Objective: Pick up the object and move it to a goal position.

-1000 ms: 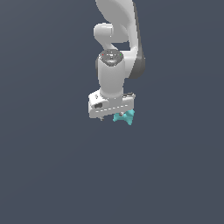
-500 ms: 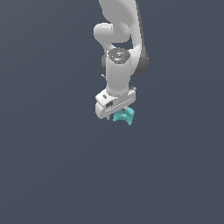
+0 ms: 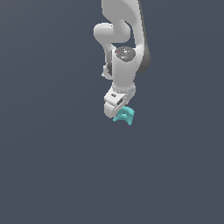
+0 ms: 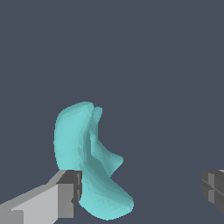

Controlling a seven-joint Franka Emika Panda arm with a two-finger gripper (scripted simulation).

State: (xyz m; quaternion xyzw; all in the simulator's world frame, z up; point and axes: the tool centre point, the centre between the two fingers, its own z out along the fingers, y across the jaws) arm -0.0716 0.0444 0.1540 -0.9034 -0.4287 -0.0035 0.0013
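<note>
The white robot gripper (image 3: 117, 114) hung wide open, one finger (image 4: 65, 194) just beside the small turquoise lobed object (image 4: 89, 162), the other finger well apart, gripping nothing.

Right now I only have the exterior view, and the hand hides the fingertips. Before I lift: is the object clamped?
Observer: No. In the wrist view the gripper is open, its fingers far apart.
Operator: Where does the object sit between them?
Observer: The object is right up against one finger, not centred.
Operator: And the other side?
Observer: A wide gap separates it from the other finger.
</note>
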